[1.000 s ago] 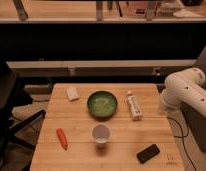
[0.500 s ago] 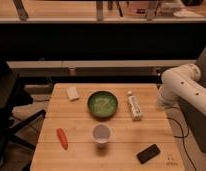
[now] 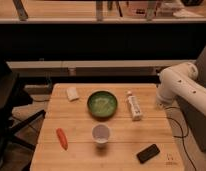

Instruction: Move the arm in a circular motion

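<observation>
The arm [image 3: 182, 83] is seen at the side edge of the table [image 3: 116, 152], bent at its bulky elbow with the narrower pale end turned downward. The gripper [image 3: 160, 103] is taken to be at that lower tip, just beside the table's edge, and whether it is wide, narrow or holding anything cannot be told. Since the step in hand is judged to be the sweeping of a circle, the path is best planned around what lies closest to the gripper. The white bottle [image 3: 134, 107] lies nearest, just inboard of it, and the green bowl [image 3: 102, 104] lies beyond the bottle. The white cup [image 3: 100, 133] and the black phone [image 3: 148, 153] are set further off, toward the near edge. A dark cable [image 3: 180, 134] runs just below and outboard of the gripper (it could be snagged if the circle dips low on that side). The circle would best be traced at a steady pace and kept above the bottle's height, or confined to the open space off the table's side, so that nothing is knocked over. The elbow should be watched as well as the tip, because its bulk is likely to swing wider than the gripper. The loop should be closed where it was begun, so that a full round is made.
</observation>
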`<state>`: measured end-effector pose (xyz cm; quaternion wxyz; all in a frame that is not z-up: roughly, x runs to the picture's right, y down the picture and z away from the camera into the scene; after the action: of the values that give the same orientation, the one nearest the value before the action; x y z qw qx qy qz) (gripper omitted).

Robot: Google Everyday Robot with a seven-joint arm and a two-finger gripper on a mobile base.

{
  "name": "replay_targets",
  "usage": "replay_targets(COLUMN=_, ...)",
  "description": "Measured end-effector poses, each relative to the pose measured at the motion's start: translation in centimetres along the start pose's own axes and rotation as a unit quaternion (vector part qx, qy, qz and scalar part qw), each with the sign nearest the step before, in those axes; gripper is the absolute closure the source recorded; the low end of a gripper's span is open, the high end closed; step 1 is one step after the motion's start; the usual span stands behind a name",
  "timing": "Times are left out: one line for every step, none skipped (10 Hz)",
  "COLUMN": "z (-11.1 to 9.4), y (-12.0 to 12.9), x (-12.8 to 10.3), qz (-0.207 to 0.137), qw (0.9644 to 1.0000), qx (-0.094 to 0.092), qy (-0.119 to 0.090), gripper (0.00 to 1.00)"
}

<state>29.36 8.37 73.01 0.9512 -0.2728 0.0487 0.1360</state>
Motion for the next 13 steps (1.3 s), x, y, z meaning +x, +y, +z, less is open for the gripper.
replay_targets(z=0.2, y=-0.9, x=-0.6, qz=-0.001, qw=1.0000, qx=0.001, qy=0.000, gripper=0.97)
replay_targets(z=0.2, y=-1.0, x=-0.9, qz=-0.003, qw=1.0000, qx=0.000, qy=0.000, gripper=0.97)
replay_targets(z=0.2, y=-0.8, x=-0.8, qz=-0.002, qw=1.0000, qx=-0.002, qy=0.001, gripper=0.97)
replay_targets(z=0.3, y=-0.8, x=-0.7, qz=-0.002, qw=1.0000, qx=-0.004, qy=0.003, gripper=0.97)
replay_targets(z=0.5, y=-1.3, x=-1.2, qz=-0.005, qw=1.0000, qx=-0.004, qy=0.004, gripper=0.97)
replay_targets(z=0.6, y=-1.9, x=-2.6, qz=-0.011, qw=0.9999, qx=-0.004, qy=0.002, gripper=0.97)
replay_targets(z=0.7, y=-2.1, x=-3.1, qz=-0.014, qw=0.9999, qx=-0.006, qy=0.002, gripper=0.97)
replay_targets(z=0.8, y=-2.2, x=-3.4, qz=-0.016, qw=0.9998, qx=-0.008, qy=0.003, gripper=0.97)
replay_targets(z=0.8, y=-2.3, x=-3.3, qz=-0.016, qw=0.9998, qx=-0.009, qy=0.006, gripper=0.97)
replay_targets(z=0.8, y=-2.3, x=-3.3, qz=-0.018, qw=0.9998, qx=-0.009, qy=0.006, gripper=0.97)
replay_targets(z=0.5, y=-2.0, x=-3.7, qz=-0.023, qw=0.9997, qx=-0.009, qy=0.007, gripper=0.97)
replay_targets(z=0.4, y=-1.8, x=-4.6, qz=-0.029, qw=0.9995, qx=-0.008, qy=0.009, gripper=0.97)
replay_targets(z=0.3, y=-1.5, x=-5.9, qz=-0.035, qw=0.9993, qx=-0.008, qy=0.009, gripper=0.97)
